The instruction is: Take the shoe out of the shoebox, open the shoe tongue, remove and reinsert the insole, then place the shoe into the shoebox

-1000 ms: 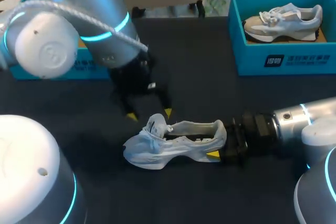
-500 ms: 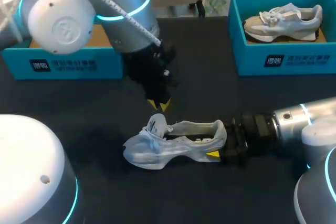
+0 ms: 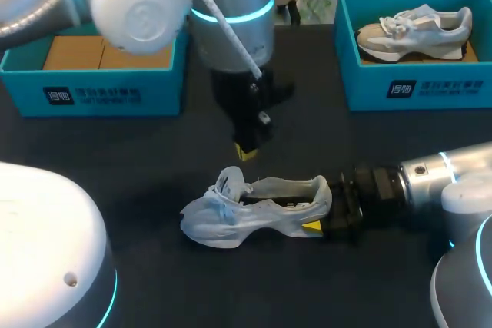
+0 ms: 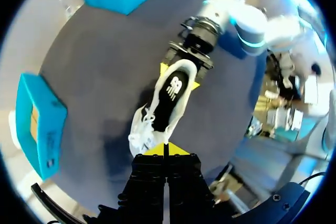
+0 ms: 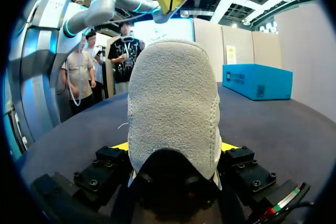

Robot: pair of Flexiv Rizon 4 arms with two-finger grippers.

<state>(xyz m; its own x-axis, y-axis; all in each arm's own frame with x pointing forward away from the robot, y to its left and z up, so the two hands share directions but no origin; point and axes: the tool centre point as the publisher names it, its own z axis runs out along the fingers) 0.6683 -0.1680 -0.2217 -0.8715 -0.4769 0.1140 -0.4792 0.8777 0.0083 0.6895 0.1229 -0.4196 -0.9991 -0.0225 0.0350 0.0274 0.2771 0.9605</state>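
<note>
Left claw [image 3: 246, 151]: tips pressed together, where a second ago they were spread. It has swung from beside the toe, left of centre, to mid-frame just above the shoe [image 3: 254, 209], not touching. Probably lining up for the tongue; the insole [image 4: 170, 95] is not yet out. Right claw [image 3: 321, 209] unchanged, pinching the heel. Shoe sits lower middle on the worktop [image 3: 323, 136], with open room to its left. Left box [image 3: 108, 94] and right box [image 3: 415, 86] stand well apart along the upper edge.
</note>
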